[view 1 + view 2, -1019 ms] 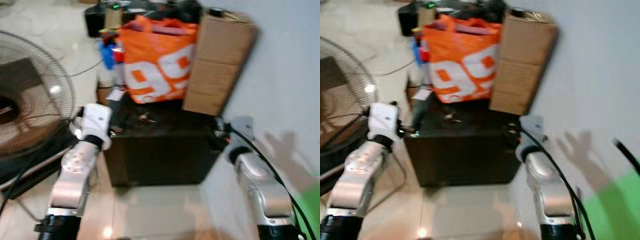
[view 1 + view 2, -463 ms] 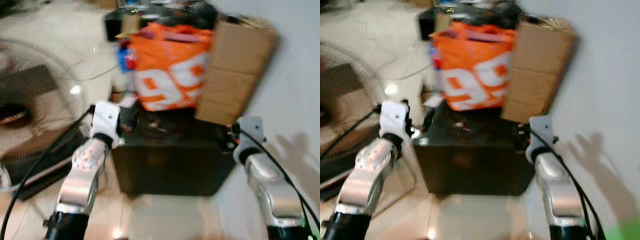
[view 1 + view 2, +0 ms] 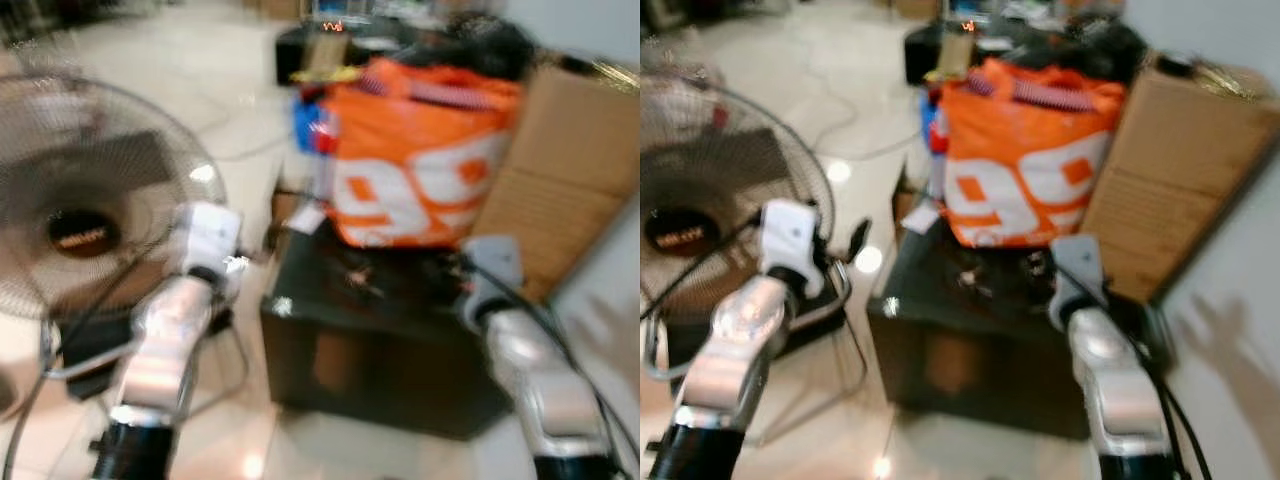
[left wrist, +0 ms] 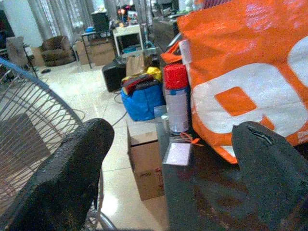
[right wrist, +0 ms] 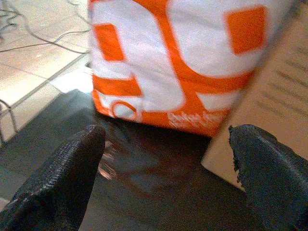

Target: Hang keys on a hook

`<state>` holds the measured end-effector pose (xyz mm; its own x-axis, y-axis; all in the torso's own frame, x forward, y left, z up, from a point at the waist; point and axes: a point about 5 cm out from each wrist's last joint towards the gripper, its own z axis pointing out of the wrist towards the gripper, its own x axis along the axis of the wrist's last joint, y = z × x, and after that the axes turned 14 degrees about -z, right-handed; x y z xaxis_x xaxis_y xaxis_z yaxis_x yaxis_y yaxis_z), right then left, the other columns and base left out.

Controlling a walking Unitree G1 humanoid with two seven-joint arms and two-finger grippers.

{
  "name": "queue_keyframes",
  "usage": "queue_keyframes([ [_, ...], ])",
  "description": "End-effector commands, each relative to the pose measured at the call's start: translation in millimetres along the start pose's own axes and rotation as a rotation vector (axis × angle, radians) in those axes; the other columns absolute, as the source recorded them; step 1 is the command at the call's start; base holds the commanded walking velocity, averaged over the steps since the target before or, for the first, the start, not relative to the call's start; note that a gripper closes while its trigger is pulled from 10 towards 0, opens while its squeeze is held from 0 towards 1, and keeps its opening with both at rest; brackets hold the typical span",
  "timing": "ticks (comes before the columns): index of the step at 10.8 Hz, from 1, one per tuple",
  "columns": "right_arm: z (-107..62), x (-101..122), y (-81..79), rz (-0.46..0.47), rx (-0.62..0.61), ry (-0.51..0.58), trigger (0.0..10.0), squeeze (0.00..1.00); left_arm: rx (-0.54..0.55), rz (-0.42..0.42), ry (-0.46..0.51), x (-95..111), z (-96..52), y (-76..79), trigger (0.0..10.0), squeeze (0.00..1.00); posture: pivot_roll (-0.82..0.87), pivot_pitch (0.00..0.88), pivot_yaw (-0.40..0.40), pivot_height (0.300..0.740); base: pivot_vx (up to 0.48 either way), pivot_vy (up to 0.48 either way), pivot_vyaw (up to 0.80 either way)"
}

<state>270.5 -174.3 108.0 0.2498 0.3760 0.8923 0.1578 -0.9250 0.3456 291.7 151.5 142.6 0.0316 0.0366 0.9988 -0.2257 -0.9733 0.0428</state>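
Keys, a small blurred metallic bunch, lie on the glossy top of the low black cabinet, near its middle and just in front of the large orange and white shopping bag that stands along the far edge. A tall brown cardboard box stands at the far right corner against the wall. The left gripper hovers off the left edge with its fingers spread wide and nothing between them; a round wire-guarded floor fan stands to its left. The right gripper hovers over the right part of the top, likewise spread and empty. The bunch is judged light, hard and loose, liable to slide on the polished surface and to splay when lifted. A pinch on the ring, not on one key, should leave an opening for the hook.
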Motion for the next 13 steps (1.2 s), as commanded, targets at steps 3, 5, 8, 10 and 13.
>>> queue_keyframes([
  [3, 1.7, 8, -7.4, 0.008, 0.008, 0.037, 10.0, 1.0, 0.011, 0.03, -0.02, -1, -6.0, -14.0, 10.0, 0.0, 0.02, 0.0, -0.01, 0.74, 0.396, 0.0, 0.17],
  [5, 1.0, -5, -8.6, -0.004, 0.027, 0.0, 10.0, 1.0, 0.027, 0.041, -0.027, -5, -12.4, -16.2, 10.0, 0.0, 0.05, 0.0, -0.057, 0.74, 0.386, 0.0, 0.0],
  [8, 5.3, -7, -6.0, -0.047, 0.054, 0.002, 10.0, 1.0, 0.021, 0.052, -0.049, -11, -18.5, -16.0, 10.0, 0.0, 0.05, 0.0, -0.073, 0.74, 0.38, 0.0, 0.0],
  [10, 4.2, -12, -2.1, -0.053, 0.054, -0.03, 10.0, 1.0, 0.012, 0.062, -0.056, -13, -17.8, -14.0, 10.0, 0.0, 0.05, 0.0, -0.077, 0.74, 0.343, 0.0, 0.0],
  [13, 6.2, -22, -3.7, -0.11, 0.087, -0.087, 10.0, 1.0, -0.014, 0.085, -0.094, -18, -20.8, -11.9, 10.0, 0.0, 0.05, 0.0, -0.089, 0.74, 0.0, 0.0, 0.0],
])
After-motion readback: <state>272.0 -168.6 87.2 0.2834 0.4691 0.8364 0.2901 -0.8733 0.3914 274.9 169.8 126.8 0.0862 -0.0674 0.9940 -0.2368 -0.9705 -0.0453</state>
